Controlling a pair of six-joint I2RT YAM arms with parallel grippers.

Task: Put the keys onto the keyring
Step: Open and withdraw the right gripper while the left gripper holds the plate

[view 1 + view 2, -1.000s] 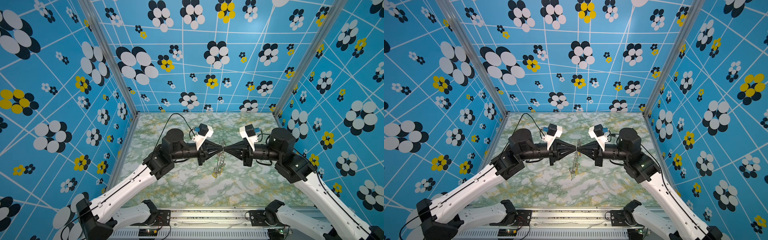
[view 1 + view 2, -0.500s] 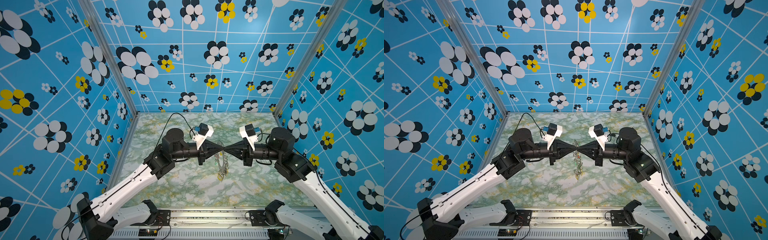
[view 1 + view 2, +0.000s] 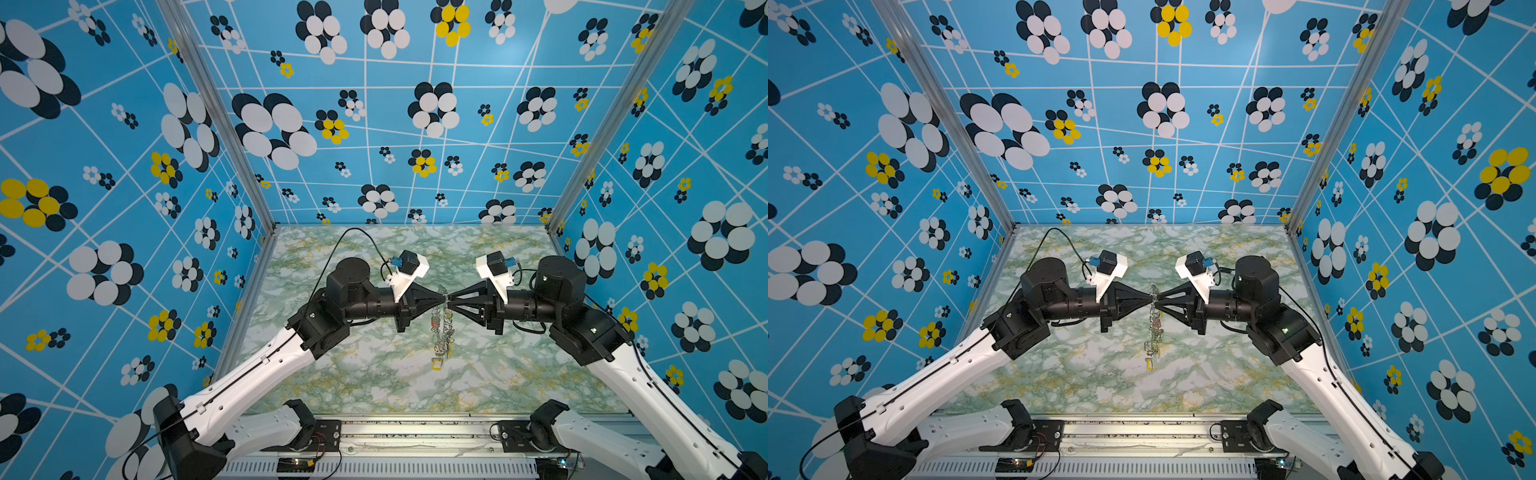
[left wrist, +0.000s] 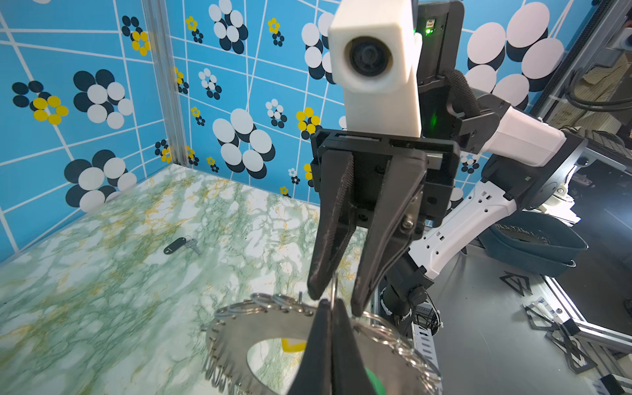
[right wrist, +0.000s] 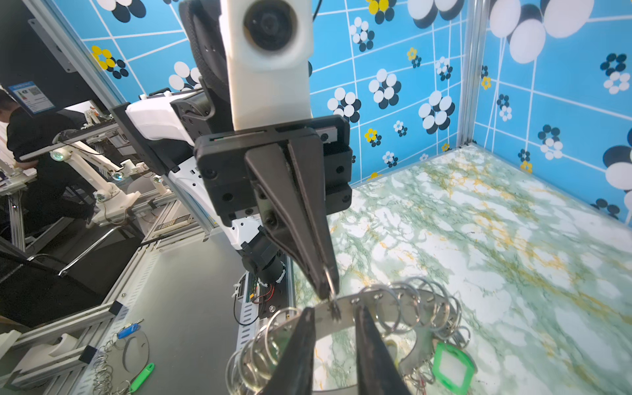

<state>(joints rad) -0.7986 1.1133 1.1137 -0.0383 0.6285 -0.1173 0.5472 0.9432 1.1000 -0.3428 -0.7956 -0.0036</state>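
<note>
The keyring [image 3: 442, 328] [image 3: 1154, 328] is a flat grey disc rimmed with wire loops, hanging edge-on above the marble table with a yellow tag [image 3: 436, 365] lowest. My left gripper [image 3: 439, 297] [image 4: 330, 302] is shut on one thin wire loop at the keyring's [image 4: 239, 342] top rim. My right gripper [image 3: 452, 297] [image 5: 333, 311] faces it tip to tip, open, its fingers either side of the keyring's [image 5: 417, 342] rim. A green tag [image 5: 451, 367] hangs from that rim. The key [image 4: 178, 245] with its black tag lies on the table, apart from both grippers.
Blue flowered walls close the table on three sides, and an aluminium rail [image 3: 382, 432] runs along the front. Outside the cell, spare rings and a green tag [image 5: 140, 376] lie on a metal bench. A dark bin [image 4: 533, 242] stands past the right arm's base.
The right gripper's jaws have parted from the keyring's rim. The left gripper has closed fully on a wire loop. The hanging keyring has shifted slightly to the right.
</note>
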